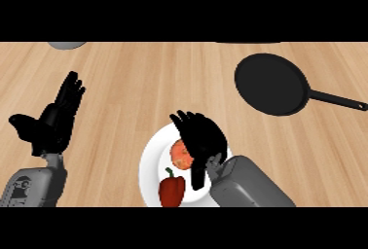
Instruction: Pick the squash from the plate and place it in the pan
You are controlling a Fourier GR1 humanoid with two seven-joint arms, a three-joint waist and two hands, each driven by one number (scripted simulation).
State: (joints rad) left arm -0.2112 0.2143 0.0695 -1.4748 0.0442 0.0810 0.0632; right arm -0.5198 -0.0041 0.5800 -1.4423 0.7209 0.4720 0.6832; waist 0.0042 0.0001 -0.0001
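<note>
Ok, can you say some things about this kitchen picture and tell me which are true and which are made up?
1. The squash lies on the white plate. True.
2. The squash is inside the black pan. False: the pan holds nothing.
3. A red pepper shares the plate with the squash. True.
4. The right hand is over the pan. False: it is over the plate, beside the squash and partly covering it.
5. The left hand holds the pepper. False: it rests open at the view's left, fingers up, holding nothing.
</note>
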